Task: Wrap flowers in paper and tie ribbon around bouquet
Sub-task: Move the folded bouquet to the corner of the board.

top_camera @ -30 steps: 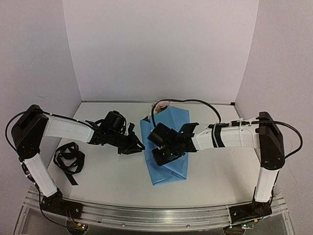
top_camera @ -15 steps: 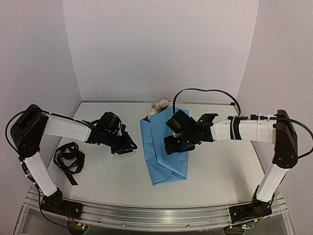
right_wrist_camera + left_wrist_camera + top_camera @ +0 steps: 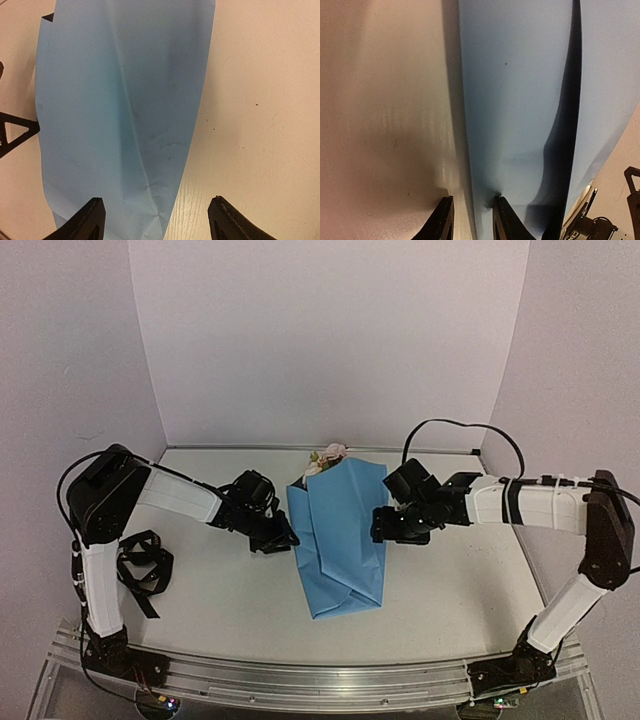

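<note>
Both grippers sit low at the flanks of the folded blue paper; neither is closed on it.

The paper [image 3: 340, 540] lies mid-table [image 3: 450, 590], light blue side up and folded over lengthwise, with the flowers [image 3: 328, 454] poking out of its far end. The left gripper [image 3: 275, 538] is at the paper's left edge, jaws only a narrow gap apart. One finger is over bare table, and the other finger [image 3: 502, 220] presses the sheet, which dimples there. The right gripper [image 3: 388, 527] is at the right edge with its jaws wide apart; the paper's edge runs between them, and nothing is held. The ribbon [image 3: 140, 565] lies in a loose black heap beside the left arm, well apart from the paper.
</note>
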You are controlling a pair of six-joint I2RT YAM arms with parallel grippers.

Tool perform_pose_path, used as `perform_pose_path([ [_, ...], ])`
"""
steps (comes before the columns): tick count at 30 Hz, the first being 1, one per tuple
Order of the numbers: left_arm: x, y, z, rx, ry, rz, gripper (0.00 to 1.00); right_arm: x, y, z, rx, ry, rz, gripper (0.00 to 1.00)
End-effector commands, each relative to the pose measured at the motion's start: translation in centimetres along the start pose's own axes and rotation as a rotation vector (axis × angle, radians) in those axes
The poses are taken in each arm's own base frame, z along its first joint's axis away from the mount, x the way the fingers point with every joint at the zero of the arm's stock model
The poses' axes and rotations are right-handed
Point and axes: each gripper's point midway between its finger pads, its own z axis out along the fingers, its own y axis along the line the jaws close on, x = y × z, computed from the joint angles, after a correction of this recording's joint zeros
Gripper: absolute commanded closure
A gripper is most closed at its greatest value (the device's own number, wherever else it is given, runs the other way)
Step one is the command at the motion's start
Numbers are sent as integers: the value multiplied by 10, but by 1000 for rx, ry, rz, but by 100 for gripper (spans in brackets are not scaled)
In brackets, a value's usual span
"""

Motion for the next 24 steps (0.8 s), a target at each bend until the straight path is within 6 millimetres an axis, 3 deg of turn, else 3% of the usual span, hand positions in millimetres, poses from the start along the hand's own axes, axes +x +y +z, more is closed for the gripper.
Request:
perform_pose_path([
  [1, -11, -18, 11, 28, -5, 24, 73, -9, -1, -12, -39, -40, 35, 27],
  [6, -10, -23, 24, 38, 17, 23, 76, -9, -8, -16, -38, -47, 48, 27],
  [15, -15, -50, 50, 83, 34, 42, 78, -8, -34, -20, 0, -61, 78, 27],
  [24, -43, -79, 81, 128, 18, 75, 78, -1, -63, -22, 37, -61, 106, 27],
])
